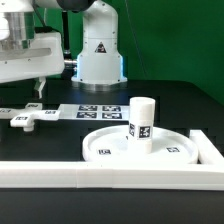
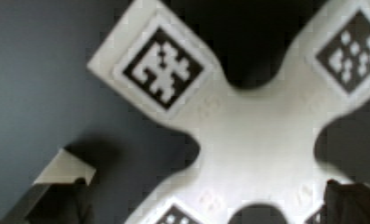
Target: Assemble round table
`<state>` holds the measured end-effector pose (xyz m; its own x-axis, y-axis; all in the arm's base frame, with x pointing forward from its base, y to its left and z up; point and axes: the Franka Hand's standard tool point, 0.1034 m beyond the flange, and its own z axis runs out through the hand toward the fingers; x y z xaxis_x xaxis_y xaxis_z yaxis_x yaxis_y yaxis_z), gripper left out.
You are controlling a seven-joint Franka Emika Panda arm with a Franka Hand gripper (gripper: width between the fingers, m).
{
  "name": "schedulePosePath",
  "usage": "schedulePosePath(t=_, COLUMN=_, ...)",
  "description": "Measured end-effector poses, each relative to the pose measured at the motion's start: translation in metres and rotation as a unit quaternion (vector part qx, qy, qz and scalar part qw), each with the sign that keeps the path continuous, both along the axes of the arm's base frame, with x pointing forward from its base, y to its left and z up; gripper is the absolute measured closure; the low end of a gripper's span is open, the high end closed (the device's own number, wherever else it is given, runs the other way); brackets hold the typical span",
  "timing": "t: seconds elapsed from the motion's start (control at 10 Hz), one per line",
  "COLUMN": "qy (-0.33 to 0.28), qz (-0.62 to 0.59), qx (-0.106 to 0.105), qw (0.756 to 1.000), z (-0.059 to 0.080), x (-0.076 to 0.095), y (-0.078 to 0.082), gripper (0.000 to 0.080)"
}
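The pincer (image 1: pixel 37 93) hung with its jaws spread wide and nothing between them, just above the cross-shaped piece (image 1: pixel 28 117) at the exterior view's left, on the far side of the bench (image 1: pixel 175 108). In the wrist view the pincer (image 2: pixel 200 195) looked straight down on the cross-shaped piece (image 2: pixel 253 130). Its dark fingers (image 2: pixel 54 180) showed on either side of the white body, and neither clearly touched it. That wide stance probably served to straddle the piece for a grasp. The piece lay flat with its tags upward, apart from the other parts and beside the marker board (image 1: pixel 85 110), so it was open to a grip from above.

The round disc (image 1: pixel 140 150) lay rim up at the near right, close against the border bars (image 1: pixel 100 175), which likely braced it against sliding. The post (image 1: pixel 141 122) stood upright in the middle of the disc. Whether it was already screwed fast could not be told. With the post in place, the cross looked like the one loose part left, presumably meant for the top of the post.

The arm (image 1: pixel 98 45) reached from its base at the far middle out toward the exterior view's left. Its wrist was turned down, so the fingers pointed straight at the bench over the cross. A short descent before closing seemed the likely next need.
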<state>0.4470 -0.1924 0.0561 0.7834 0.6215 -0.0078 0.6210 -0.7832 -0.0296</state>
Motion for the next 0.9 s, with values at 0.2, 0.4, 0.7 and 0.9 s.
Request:
schedulePosePath(t=0.2, qy=0.004, qz=0.004, qx=0.002, qw=1.000, z=-0.003, x=-0.002, y=-0.003, gripper=0.0151)
schedulePosePath(t=0.4, qy=0.005, qz=0.002, qx=0.002, qw=1.000, z=-0.003, x=-0.002, y=-0.001, gripper=0.0151)
schedulePosePath(t=0.7, qy=0.006, qz=0.008, qx=0.004, qw=1.000, z=-0.005, x=-0.001, y=0.010, gripper=0.0151)
schedulePosePath(t=0.9, qy=0.006, qz=0.010, qx=0.003, qw=1.000, z=-0.010, x=-0.006, y=0.011, gripper=0.0151)
